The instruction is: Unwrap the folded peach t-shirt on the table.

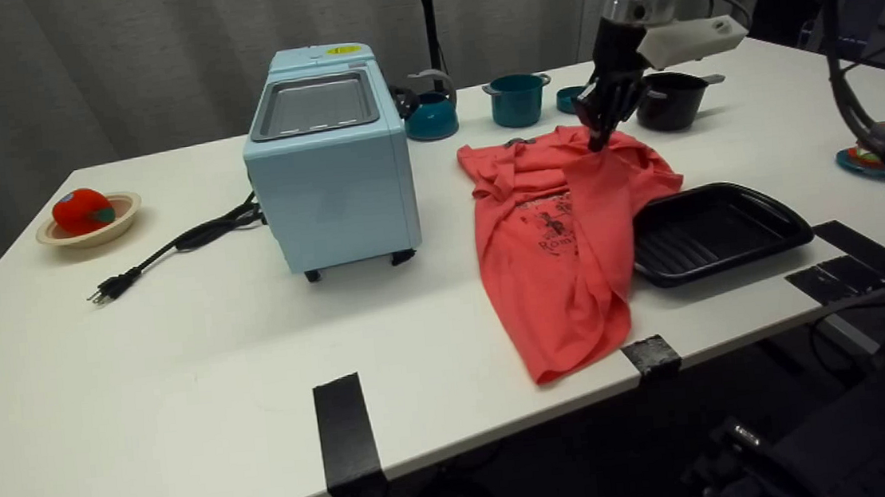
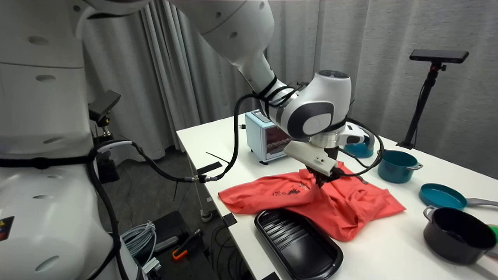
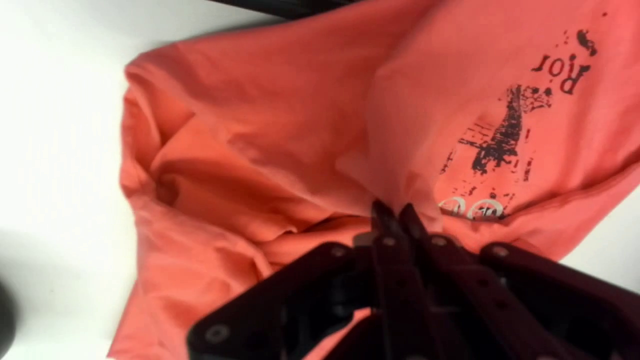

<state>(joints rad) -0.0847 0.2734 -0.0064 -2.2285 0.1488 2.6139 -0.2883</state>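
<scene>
The peach-red t-shirt (image 1: 530, 289) lies bunched and partly folded on the white table, with a dark print showing on it. In an exterior view (image 2: 268, 190) one end reaches toward the table edge. My gripper (image 1: 597, 143) points down over the shirt. Its fingers are close together on a pinch of cloth, and the cloth rises in a peak to the fingertips in both exterior views (image 2: 320, 184). In the wrist view the fingertips (image 3: 393, 209) hold a raised fold beside the print of the shirt (image 3: 300, 110). The cloth under the gripper is partly hidden.
A black ridged tray (image 1: 721, 228) touches the shirt's side. A light blue toaster oven (image 1: 334, 194) stands on its other side. A teal kettle (image 1: 431, 119), teal pot (image 1: 518, 102) and black pot (image 1: 674, 106) stand behind. A bowl (image 1: 101, 234) is farther off.
</scene>
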